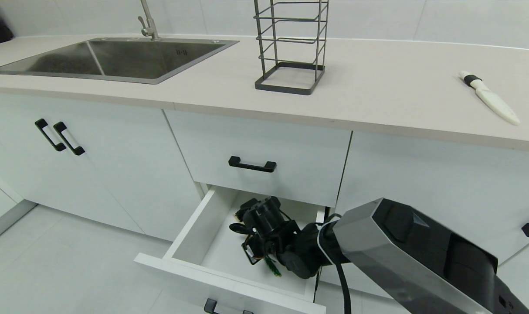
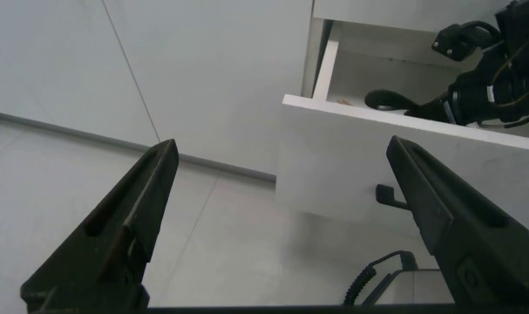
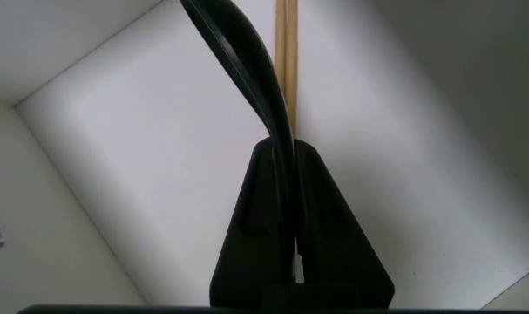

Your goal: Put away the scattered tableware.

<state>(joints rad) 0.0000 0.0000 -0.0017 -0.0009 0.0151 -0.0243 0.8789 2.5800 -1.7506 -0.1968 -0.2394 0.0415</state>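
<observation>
White counter (image 1: 378,96) overhead; right fingers (image 3: 255,201) pinch black curved spoon (image 3: 238,52) inside open white drawer (image 1: 190,231), we reckon to drop beside wooden chopsticks (image 3: 286,44) ahead; left fingers (image 2: 142,209) spread.

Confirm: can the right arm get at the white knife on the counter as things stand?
Probably not yet. Its jaws are shut on a black spoon down inside the open drawer. The knife lies in the open on the counter, so the way looks free once it lets go.
</observation>
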